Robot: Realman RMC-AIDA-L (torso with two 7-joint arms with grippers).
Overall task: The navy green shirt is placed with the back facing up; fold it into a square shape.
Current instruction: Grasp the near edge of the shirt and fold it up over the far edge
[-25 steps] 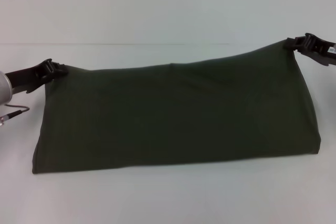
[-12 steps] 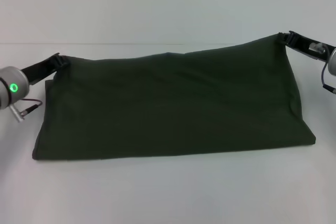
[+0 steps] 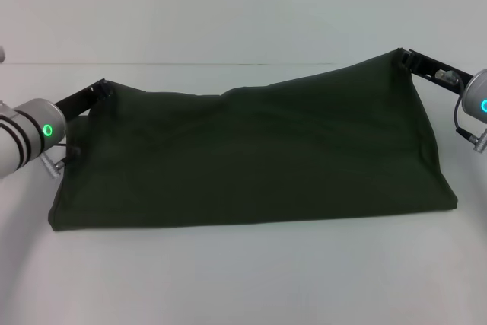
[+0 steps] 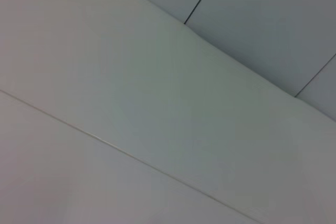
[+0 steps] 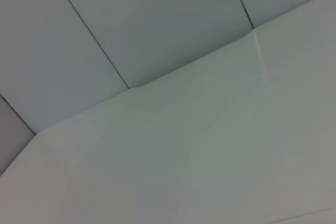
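The navy green shirt (image 3: 251, 154) hangs as a wide dark olive band in the head view, its lower fold resting on the white table (image 3: 243, 279). My left gripper (image 3: 109, 87) is shut on the shirt's upper left corner. My right gripper (image 3: 403, 56) is shut on the upper right corner, which it holds higher than the left one. The top edge sags between them, with a small dip near the middle. Neither wrist view shows the shirt or any fingers, only white table and wall panels.
The white table stretches in front of the shirt and behind it to a pale wall (image 3: 243, 5). A cable (image 3: 462, 123) loops off my right wrist beside the shirt's right edge.
Both arms have carried the held corners farther back and slightly down, and turned at the wrist. The shirt's upper edge moved back, and its lower fold slid slightly away from me.
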